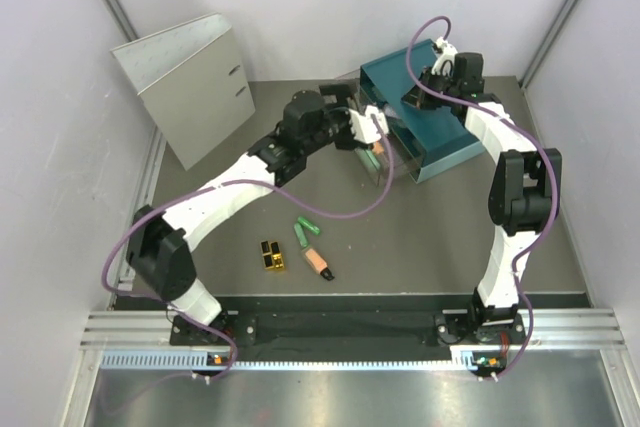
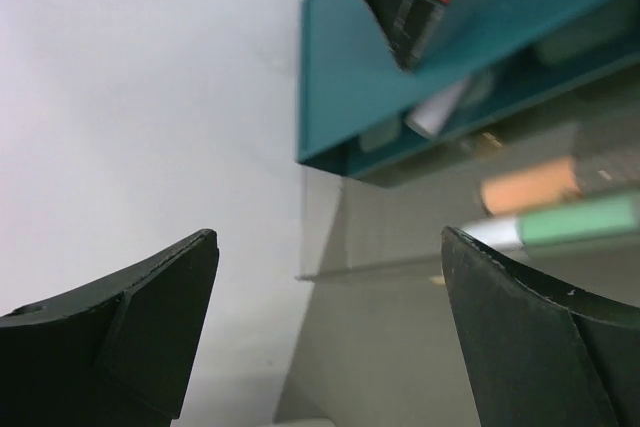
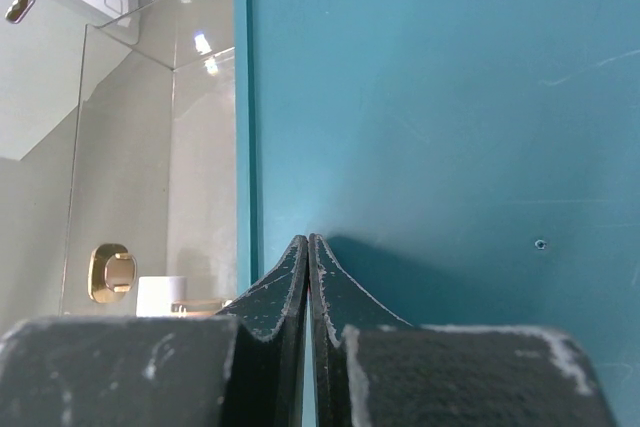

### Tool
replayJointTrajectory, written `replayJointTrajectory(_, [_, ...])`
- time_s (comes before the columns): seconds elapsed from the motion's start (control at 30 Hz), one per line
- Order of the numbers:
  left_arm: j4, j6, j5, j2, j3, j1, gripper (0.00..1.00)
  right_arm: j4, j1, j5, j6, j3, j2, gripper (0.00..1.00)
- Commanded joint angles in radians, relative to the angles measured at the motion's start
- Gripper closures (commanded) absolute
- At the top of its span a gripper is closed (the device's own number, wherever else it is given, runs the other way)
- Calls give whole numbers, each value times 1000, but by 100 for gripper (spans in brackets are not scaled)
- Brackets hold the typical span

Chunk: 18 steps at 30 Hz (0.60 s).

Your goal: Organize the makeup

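A gold-and-black block, two green tubes and a peach-orange tube lie on the table in front. My left gripper is open and empty over the clear plastic box. In the left wrist view its jaws stand wide apart. Beyond them lie a peach-orange tube and a green tube with white cap. A white-lilac tube shows in the teal drawer box. My right gripper is shut, its tips against the teal box top.
A grey drawer cabinet stands at the back left. The teal drawer box sits at the back right, against the clear box. Walls close in the sides and back. A purple cable hangs near the table.
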Motion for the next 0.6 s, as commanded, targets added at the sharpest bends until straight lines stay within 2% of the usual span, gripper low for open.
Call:
replayJointTrajectory(0.0, [-190, -53, 78, -98, -86, 23, 4, -291, -6, 67, -37, -95, 93, 100])
replayJointTrajectory(0.2, [-386, -63, 231, -188, -142, 74, 5, -294, -4, 61, -37, -90, 101, 100])
replayJointTrajectory(0.4, [-429, -41, 341, -277, -254, 78, 6, -294, -4, 56, -33, -95, 107, 100])
replayJointTrajectory(0.57, [-507, -26, 489, -327, -337, 69, 9, -294, -4, 58, -35, -103, 107, 100])
